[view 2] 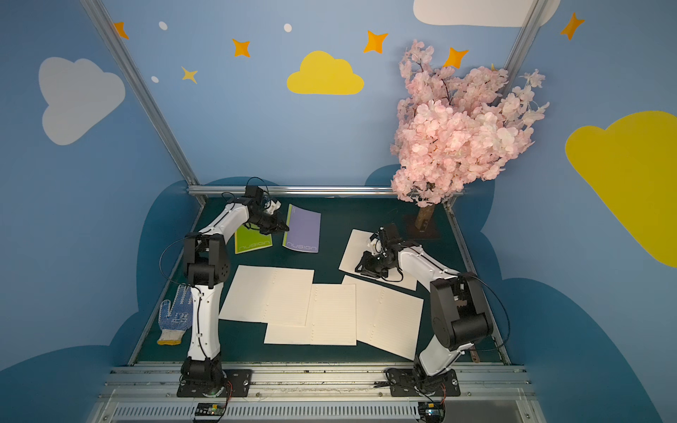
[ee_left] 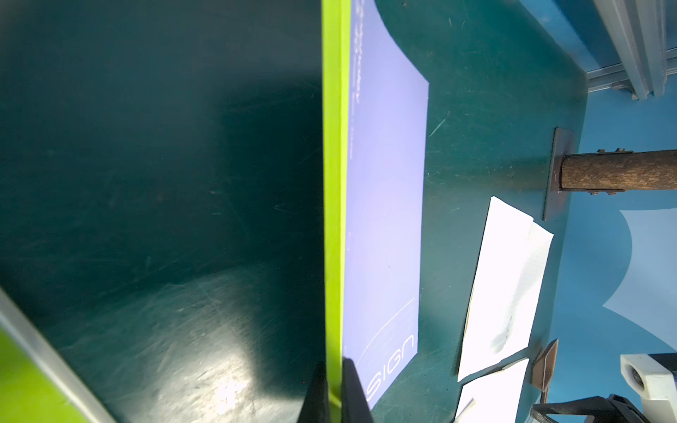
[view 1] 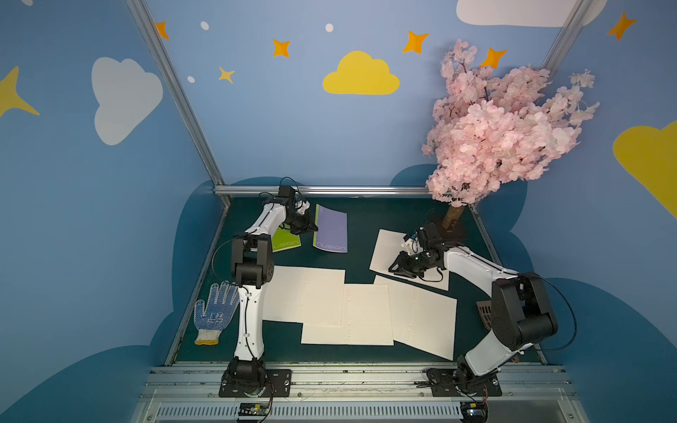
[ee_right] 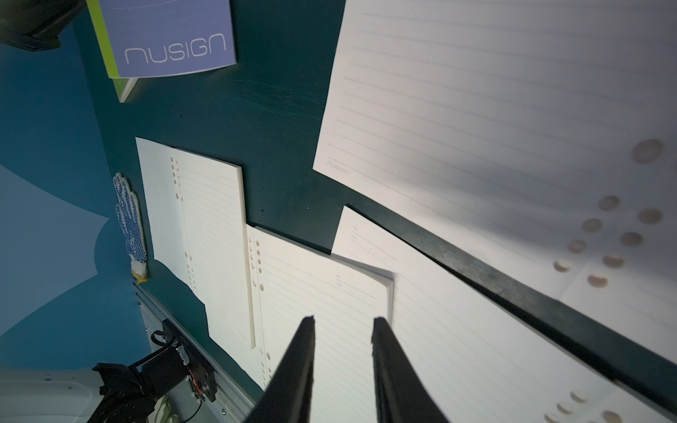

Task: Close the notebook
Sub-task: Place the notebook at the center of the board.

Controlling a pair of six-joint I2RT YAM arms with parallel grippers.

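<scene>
Surrounding the green tabletop [view 1: 361, 227], blue walls [view 1: 293, 128] enclose a notebook [view 1: 331, 229] and sheets [view 1: 366, 315].

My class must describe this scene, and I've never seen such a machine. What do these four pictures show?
Two white-and-black robot arms, left arm and right arm, are bolted at the near edge of a dark green table. Two pictures look down from overhead; the other two come from cameras on each arm's wrist. On the table are open lined-paper notebooks, a lime-green notebook, a white glove with blue dots and a pink blossom tree. The left tool is pinched shut on the lime-green edge of a purple notebook. The right tool is open, holding nothing, above a lined page.
</scene>
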